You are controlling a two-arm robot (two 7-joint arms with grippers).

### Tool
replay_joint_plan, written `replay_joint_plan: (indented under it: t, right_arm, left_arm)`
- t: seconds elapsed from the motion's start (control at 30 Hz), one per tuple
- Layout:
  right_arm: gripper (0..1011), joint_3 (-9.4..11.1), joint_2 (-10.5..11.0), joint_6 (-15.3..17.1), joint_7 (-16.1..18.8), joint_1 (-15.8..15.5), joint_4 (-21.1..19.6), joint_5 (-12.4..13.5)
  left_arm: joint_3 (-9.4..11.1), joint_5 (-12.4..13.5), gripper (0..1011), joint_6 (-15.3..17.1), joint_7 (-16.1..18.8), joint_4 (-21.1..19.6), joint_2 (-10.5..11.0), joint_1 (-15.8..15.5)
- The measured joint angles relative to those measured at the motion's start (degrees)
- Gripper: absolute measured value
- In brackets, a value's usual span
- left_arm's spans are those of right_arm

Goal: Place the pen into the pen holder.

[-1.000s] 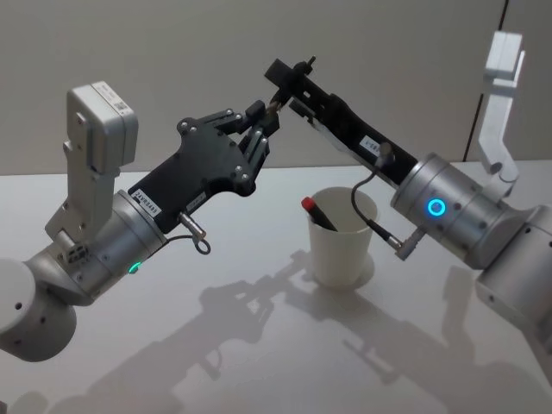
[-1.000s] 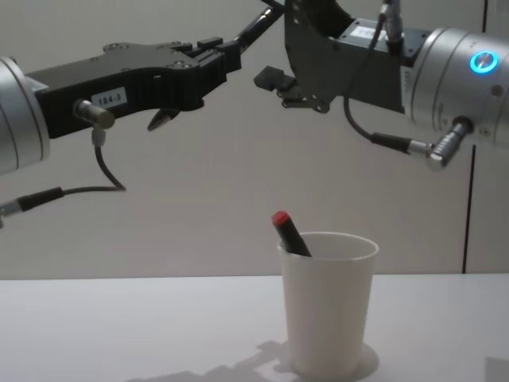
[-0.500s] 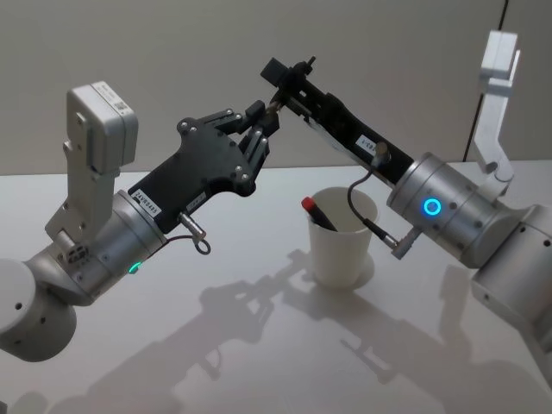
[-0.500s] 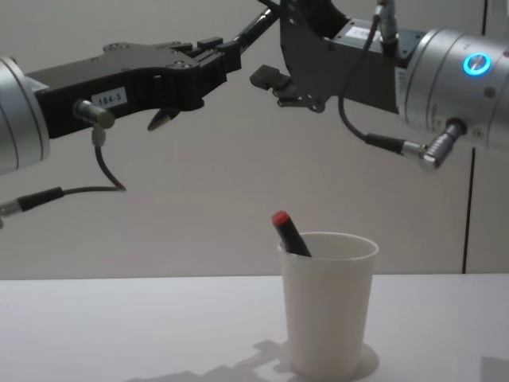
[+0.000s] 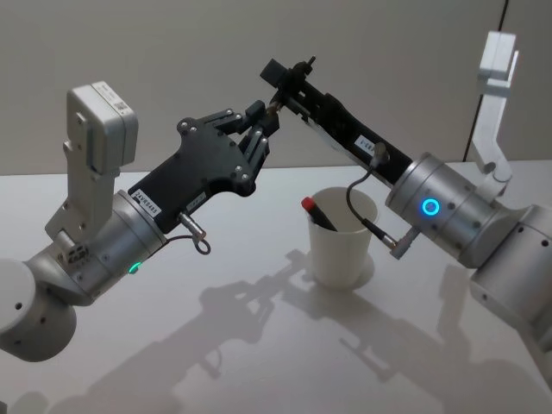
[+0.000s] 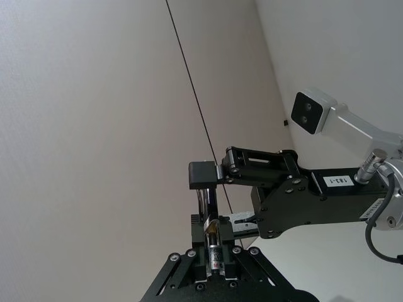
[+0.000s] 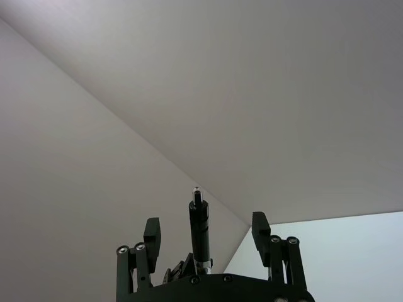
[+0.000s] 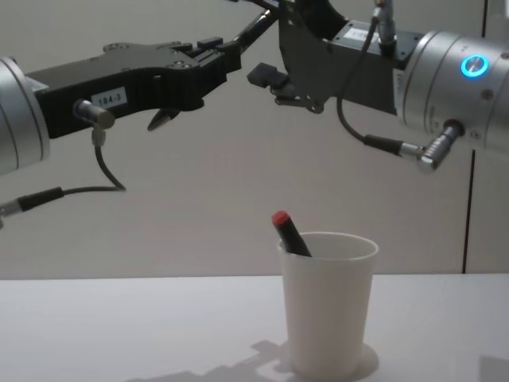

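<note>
White paper cup point(image 8: 328, 302), tapered with a rolled rim and a smooth matte wall, stands upright on the pale bench point(image 8: 119, 334), right of centre. A dark marker with a red cap point(image 8: 286, 231) already leans inside it, cap poking over the rim.

Change over the last second: the right arm has crept a little toward the left arm, high above the cup. The left arm has not moved.

The pen point(image 7: 198, 226) is a slim black stick, glossy and round, with a small pale tip. It is up in the air, well above the cup and slightly to its left. The left pincer point(image 5: 264, 121) pinches its middle, black metal fingers pressed onto the barrel. The right pincer point(image 7: 206, 224) is spread wide, one finger on each side of the pen, neither touching it. The pen sits about midway in that gap.

Judgement: this looks like a hand-over from left to right, caught just before the squeeze. The small creep reads as final lining-up, so the right pincer likely needs to close next, then the left lets go. The pen is not yet in the cup, so the task is nowhere near done.

Risk: the barrel is smooth and thin and may slip or swing if the release comes early.

Both pincers are black anodised linkages on brushed silver wrists.
</note>
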Motion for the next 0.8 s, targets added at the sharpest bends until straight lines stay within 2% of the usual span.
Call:
replay_joint_plan:
  t: [0.2, 0.37, 0.47, 0.53, 0.63, 0.67, 0.7, 0.77, 0.8]
  right_arm:
    - [788, -0.03, 0.03, -0.04, 0.03, 0.03, 0.04, 0.0]
    - [610, -0.06, 0.04, -0.07, 0.07, 0.06, 0.08, -0.01]
    - [546, -0.07, 0.04, -0.08, 0.08, 0.07, 0.1, -0.01]
    - [446, -0.09, 0.04, -0.1, 0.08, 0.08, 0.12, -0.01]
    - [339, -0.1, 0.04, -0.12, 0.07, 0.09, 0.13, -0.01]
    - [339, -0.1, 0.04, -0.12, 0.07, 0.09, 0.13, -0.01]
    - [280, -0.1, 0.04, -0.13, 0.08, 0.09, 0.13, -0.01]
    - [242, -0.1, 0.03, -0.14, 0.09, 0.09, 0.13, -0.01]
    - [187, -0.1, 0.04, -0.14, 0.08, 0.09, 0.13, -0.01]
  left_arm:
    - [0.0, -0.01, 141, 0.0, 0.0, 0.0, 0.0, 0.0]
    - [0.0, 0.0, 141, 0.0, 0.0, 0.0, 0.0, 0.0]
    - [0.0, 0.0, 141, 0.0, 0.0, 0.0, 0.0, 0.0]
    - [0.0, 0.0, 141, 0.0, 0.0, 0.0, 0.0, 0.0]
    - [0.0, 0.0, 141, 0.0, 0.0, 0.0, 0.0, 0.0]
    - [0.0, 0.0, 141, 0.0, 0.0, 0.0, 0.0, 0.0]
    - [0.0, 0.0, 141, 0.01, 0.0, 0.0, 0.0, 0.0]
    - [0.0, 0.0, 141, 0.01, -0.01, 0.0, 0.0, 0.0]
    - [0.0, 0.0, 141, 0.01, -0.01, 0.0, 0.0, 0.0]
